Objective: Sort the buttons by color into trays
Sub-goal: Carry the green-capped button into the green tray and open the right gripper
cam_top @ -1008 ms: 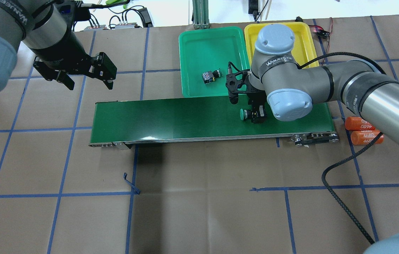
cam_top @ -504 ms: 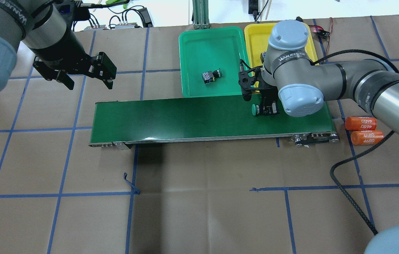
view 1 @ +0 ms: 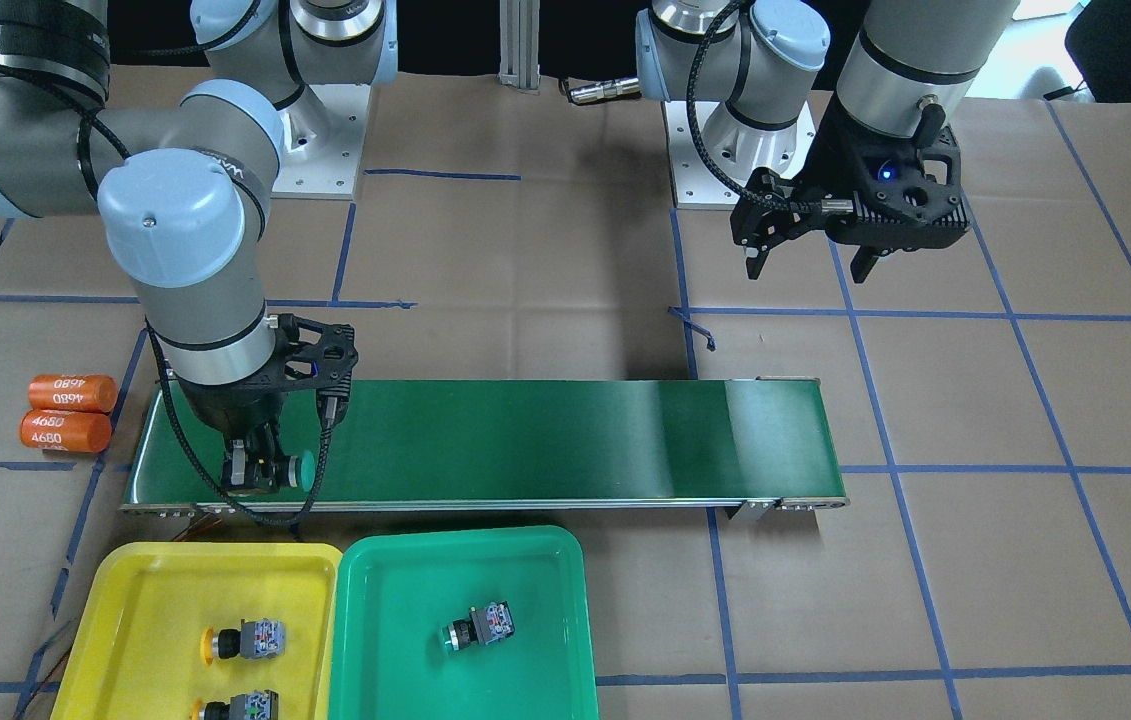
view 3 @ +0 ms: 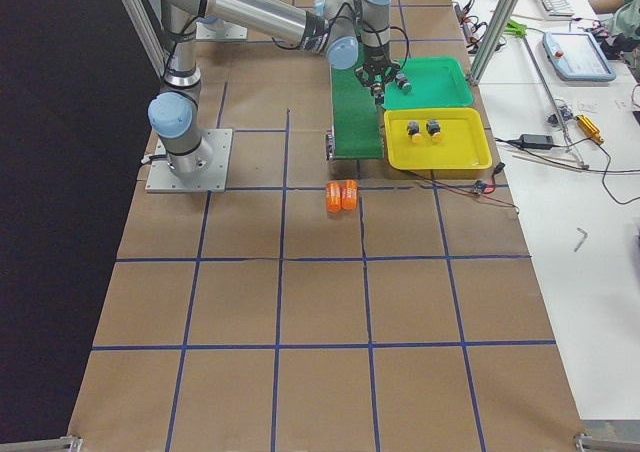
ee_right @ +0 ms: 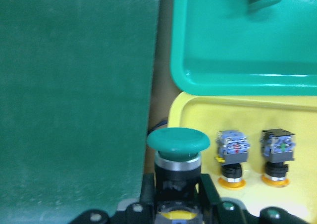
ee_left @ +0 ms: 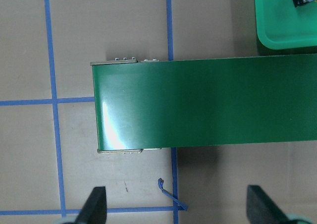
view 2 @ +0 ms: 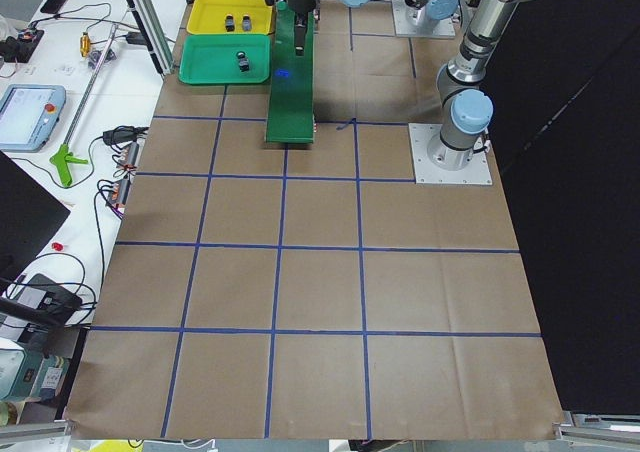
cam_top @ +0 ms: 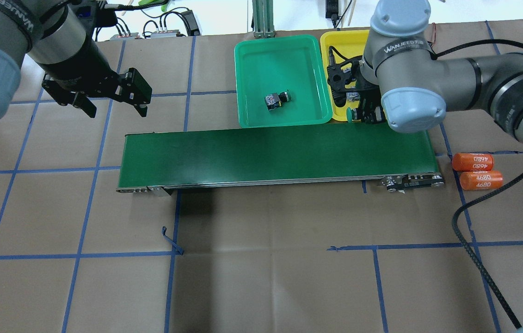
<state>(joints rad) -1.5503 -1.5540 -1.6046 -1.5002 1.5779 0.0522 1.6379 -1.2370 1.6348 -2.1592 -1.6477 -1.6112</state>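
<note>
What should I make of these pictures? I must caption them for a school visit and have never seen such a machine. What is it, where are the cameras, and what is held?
The machine is two robot arms mounted at a paper-covered table. Two cameras look down on the table, one from behind the robot and one facing it. Two more look along it from its ends, and one sits on each wrist.

On the table lie a dark green belt, a green tray with a loose button in it, a yellow tray with two yellow-capped buttons in it, and two orange cylinders.

The right hand grips a green-capped button by its body, at the belt's edge beside the trays. The left hand hangs open and empty near the belt's other end.
</note>
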